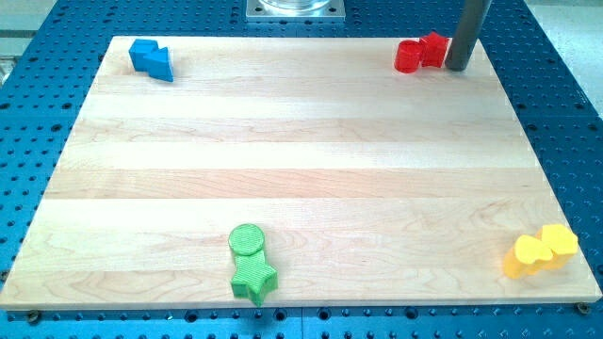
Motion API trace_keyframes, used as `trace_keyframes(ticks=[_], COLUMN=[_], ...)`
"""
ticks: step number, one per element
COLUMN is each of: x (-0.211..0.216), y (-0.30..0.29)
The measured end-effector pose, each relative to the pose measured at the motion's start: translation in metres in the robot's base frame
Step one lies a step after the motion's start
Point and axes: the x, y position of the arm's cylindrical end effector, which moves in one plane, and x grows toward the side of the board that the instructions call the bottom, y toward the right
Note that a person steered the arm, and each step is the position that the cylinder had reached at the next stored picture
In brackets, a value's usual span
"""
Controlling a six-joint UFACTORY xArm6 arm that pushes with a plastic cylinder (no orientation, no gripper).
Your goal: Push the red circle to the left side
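Red circle left of my tip

A robotics lab bench, by every sign. Blue metal breadboard drilled with a regular grid of mounting holes, reaching out past all sides of a pale wooden tabletop laid flat on it. Grey machined metal base plate bolted at the view's top edge. Small plastic blocks in red, blue, green and yellow, with ridged, printed-looking surfaces, set out near the corners like test pieces. Dark straight rod coming down at the top right.
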Motion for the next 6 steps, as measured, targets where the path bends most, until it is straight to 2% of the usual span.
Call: trace_keyframes(ticks=[1, 2, 3, 4, 6], x=[-0.025, -0.023, -0.012, 0.023, 0.031], y=[-0.027, -0.103, -0.124, -0.108, -0.210])
